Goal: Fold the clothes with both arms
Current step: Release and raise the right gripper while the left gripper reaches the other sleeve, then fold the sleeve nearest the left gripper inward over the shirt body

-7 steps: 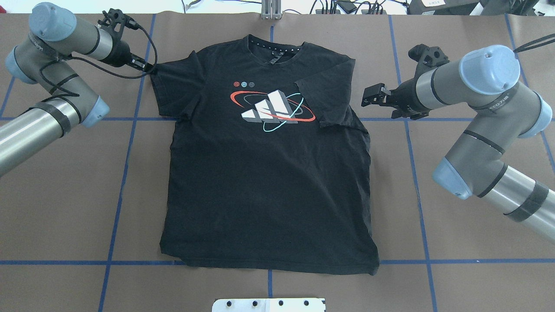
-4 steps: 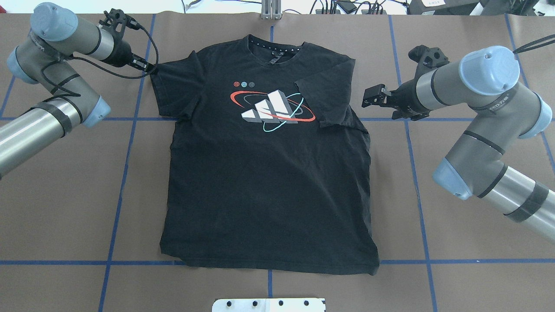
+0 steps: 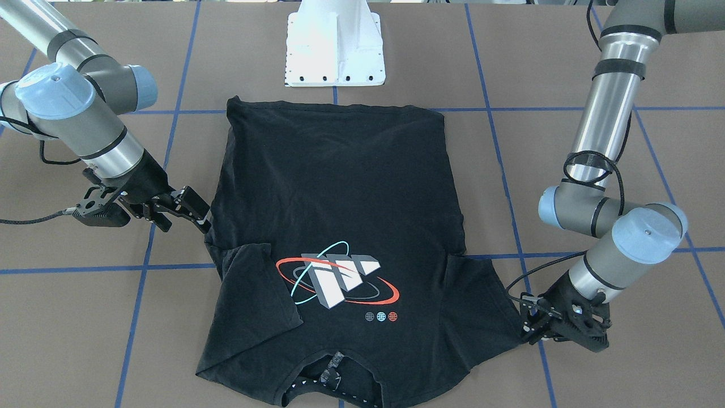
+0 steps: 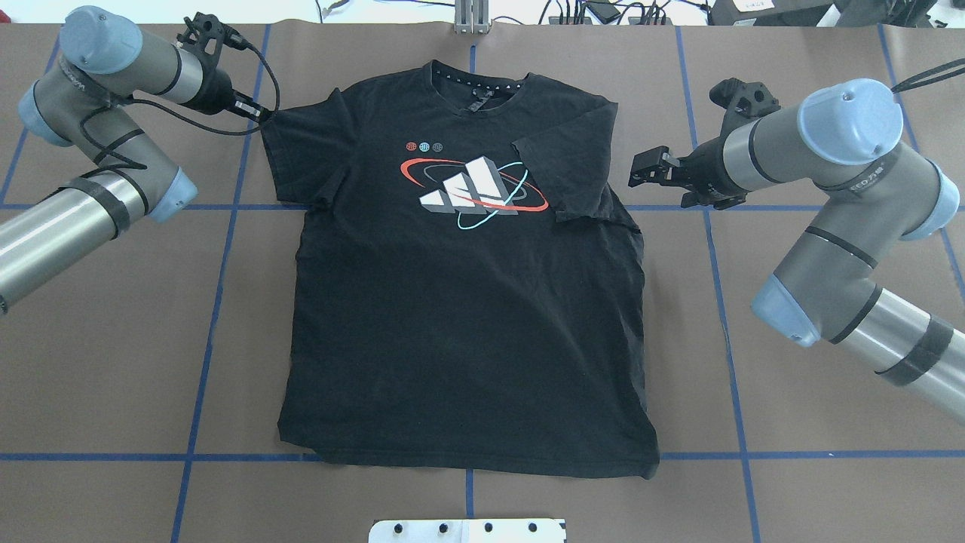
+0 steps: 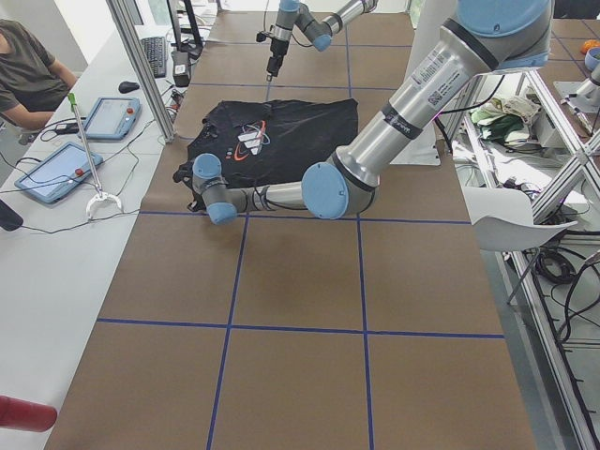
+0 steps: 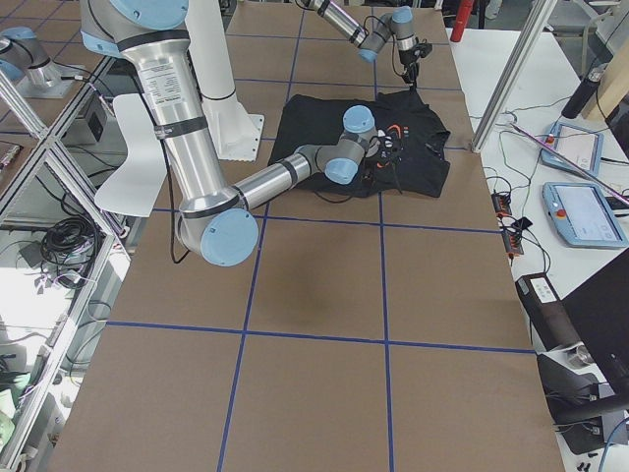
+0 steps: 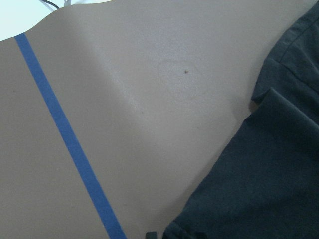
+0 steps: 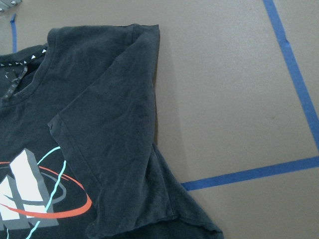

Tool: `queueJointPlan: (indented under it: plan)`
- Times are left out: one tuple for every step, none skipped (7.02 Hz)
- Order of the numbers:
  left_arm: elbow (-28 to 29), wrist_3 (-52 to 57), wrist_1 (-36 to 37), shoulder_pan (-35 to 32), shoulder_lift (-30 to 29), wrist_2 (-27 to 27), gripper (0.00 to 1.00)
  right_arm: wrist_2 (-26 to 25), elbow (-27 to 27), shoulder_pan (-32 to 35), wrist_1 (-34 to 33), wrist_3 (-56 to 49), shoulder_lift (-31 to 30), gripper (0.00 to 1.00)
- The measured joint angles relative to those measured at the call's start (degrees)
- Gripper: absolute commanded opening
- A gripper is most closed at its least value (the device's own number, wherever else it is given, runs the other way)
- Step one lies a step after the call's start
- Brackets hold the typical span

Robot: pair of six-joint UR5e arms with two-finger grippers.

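Note:
The black T-shirt (image 4: 467, 324) lies flat on the brown table, logo up, collar at the far edge; it also shows in the front-facing view (image 3: 340, 187). The sleeve on my right side is folded in over the chest (image 8: 109, 124). My right gripper (image 4: 639, 170) is open and empty, just off that side of the shirt (image 3: 195, 212). My left gripper (image 4: 262, 117) is at the tip of the other sleeve, which is drawn to a point at its fingers (image 3: 528, 328); it is still closing on that sleeve. The left wrist view shows part of the sleeve and the taped table beside it.
The white pedestal base (image 3: 334, 51) stands at the near edge behind the shirt's hem. Blue tape lines (image 4: 211, 302) grid the brown cover. Beyond the far edge, an operator (image 5: 28, 66) sits at a side table with tablets (image 5: 52, 173).
My left arm's wrist and gripper have barely moved, and the sleeve tip is in about the same place. The right arm and the shirt's body have not moved.

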Motion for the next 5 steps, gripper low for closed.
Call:
queueJointPlan:
  plan:
    - [-0.1,-0.1,-0.1,-0.1,-0.1,0.2,0.00,0.0,-0.3,0.0,0.0,-0.1,0.0,1.00]
    - [-0.3,-0.6,-0.2,-0.2,-0.1,0.2,0.00,0.1,-0.3,0.0,0.0,-0.1,0.0,1.00]
    - [-1.0,-1.5,-0.3,-0.4,-0.1,0.1,0.00,0.3,-0.2,0.1,0.0,-0.2,0.1,1.00]
    - [-2.8,-3.0,-0.2,-0.5,0.2,-0.2,0.00,0.7,0.0,0.1,0.0,-0.2,0.0,1.00]
    - [-6.4,-5.5,0.0,-0.5,1.1,-0.4,0.00,1.1,0.1,0.4,0.1,-0.2,-0.1,1.00]
